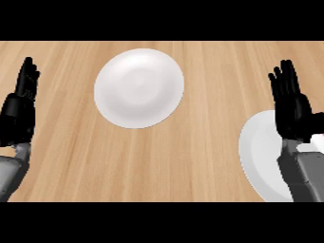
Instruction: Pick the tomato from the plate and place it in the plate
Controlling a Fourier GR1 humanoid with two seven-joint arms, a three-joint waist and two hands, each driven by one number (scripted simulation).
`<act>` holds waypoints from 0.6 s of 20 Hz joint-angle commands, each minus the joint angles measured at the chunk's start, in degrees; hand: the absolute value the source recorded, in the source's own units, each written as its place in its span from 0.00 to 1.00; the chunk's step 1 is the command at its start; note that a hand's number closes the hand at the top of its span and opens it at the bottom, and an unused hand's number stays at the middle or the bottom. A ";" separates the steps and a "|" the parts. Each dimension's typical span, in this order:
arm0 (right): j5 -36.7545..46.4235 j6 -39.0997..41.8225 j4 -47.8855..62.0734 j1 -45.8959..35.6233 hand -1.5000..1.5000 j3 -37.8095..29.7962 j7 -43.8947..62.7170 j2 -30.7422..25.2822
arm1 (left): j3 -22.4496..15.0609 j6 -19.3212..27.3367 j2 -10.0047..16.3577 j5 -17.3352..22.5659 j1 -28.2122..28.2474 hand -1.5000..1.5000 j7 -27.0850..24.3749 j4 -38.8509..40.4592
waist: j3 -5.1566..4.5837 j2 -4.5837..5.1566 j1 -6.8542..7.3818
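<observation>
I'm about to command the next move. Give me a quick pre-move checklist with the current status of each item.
1. Tomato located: cannot tell. None shows on either plate.
2. Round white plate in the middle of the wooden counter in full sight: ok, nothing lies on it.
3. Second white plate at lower right in full sight: not ok, the right forearm covers part of it.
4. Black right hand free: ok, fingers straight, holding nothing.
5. Black left hand out of the way: ok, open at the left edge.
</observation>
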 commanded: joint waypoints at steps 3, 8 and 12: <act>-14.50 10.05 -8.29 4.36 0.00 -6.94 4.58 -1.77 | 0.98 -3.07 3.36 -0.37 6.80 0.50 -0.23 1.62 | 0.19 -2.55 -2.32; -9.17 0.52 -11.54 11.23 0.00 -16.08 3.89 -9.75 | -2.34 -5.72 4.01 -0.78 14.99 0.50 -0.59 2.49 | 0.00 -2.93 -4.04; -12.12 -4.84 -25.02 21.02 0.00 -19.42 -1.83 -0.32 | -1.89 -6.52 4.28 -0.24 20.39 0.50 -4.21 -0.55 | 0.10 -3.01 -3.43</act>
